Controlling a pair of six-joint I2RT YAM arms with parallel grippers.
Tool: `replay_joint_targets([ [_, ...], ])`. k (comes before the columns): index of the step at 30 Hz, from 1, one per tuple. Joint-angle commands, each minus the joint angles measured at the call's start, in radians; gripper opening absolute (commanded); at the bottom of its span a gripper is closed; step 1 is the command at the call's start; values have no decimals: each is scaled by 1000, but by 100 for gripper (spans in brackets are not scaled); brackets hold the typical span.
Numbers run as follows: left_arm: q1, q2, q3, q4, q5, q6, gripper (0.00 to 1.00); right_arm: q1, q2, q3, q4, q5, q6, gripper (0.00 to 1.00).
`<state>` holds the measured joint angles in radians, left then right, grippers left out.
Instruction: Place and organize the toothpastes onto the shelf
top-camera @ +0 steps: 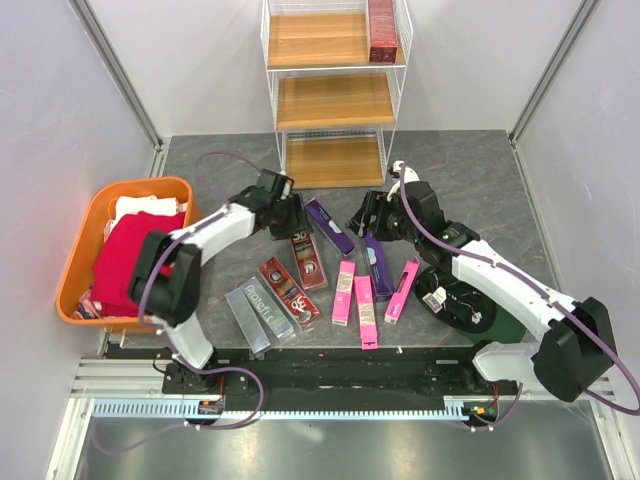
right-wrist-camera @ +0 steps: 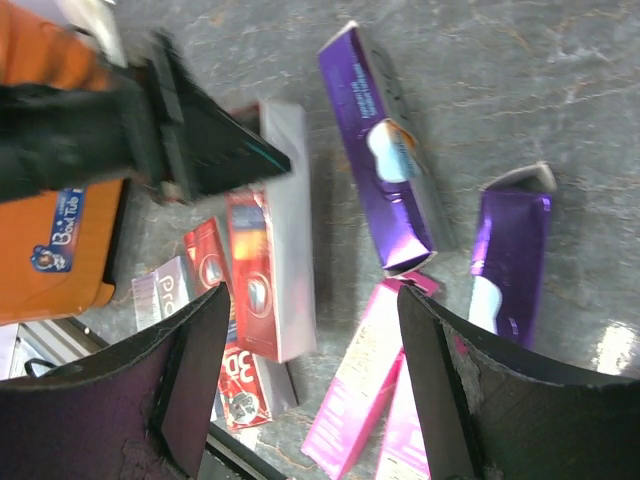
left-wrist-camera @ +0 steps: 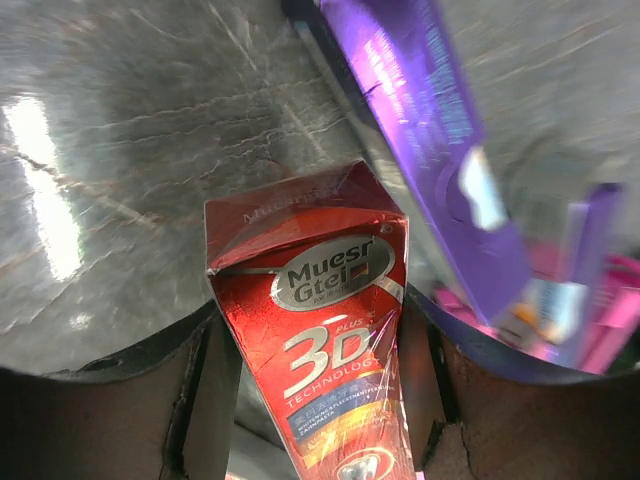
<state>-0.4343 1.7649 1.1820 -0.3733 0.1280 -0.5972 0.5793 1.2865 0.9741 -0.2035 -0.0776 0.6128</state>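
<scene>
Counter: left tool grips red box; right tool spread, empty, near purple boxes.

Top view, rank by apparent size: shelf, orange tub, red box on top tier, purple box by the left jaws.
1. shelf
2. orange tub
3. red box on top tier and purple box unranked: similar, red one cropped.

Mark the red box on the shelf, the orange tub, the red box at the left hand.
red box on shelf (top-camera: pixel 382 30): top view, middle.
orange tub (top-camera: pixel 82 248): top view, left rim.
red box at left hand (left-wrist-camera: pixel 320 360): left wrist view, 3D lettering.
</scene>
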Motion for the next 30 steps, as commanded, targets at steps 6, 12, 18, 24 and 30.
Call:
replay_joint_targets([
  [6,186,-360,-266,467,212,-315,57,126,-44,41,67,71,-15,76],
  [12,246,-461,-349,591,254,-444,57,223,-42,29,133,93,-4,77],
  [18,264,-481,-355,635,300,-493,57,315,-24,5,193,131,7,77],
  [24,266,-495,-372,665,332,-518,57,335,22,18,176,212,7,82],
  [30,266,-507,-372,675,354,-529,57,335,54,28,153,297,1,84],
])
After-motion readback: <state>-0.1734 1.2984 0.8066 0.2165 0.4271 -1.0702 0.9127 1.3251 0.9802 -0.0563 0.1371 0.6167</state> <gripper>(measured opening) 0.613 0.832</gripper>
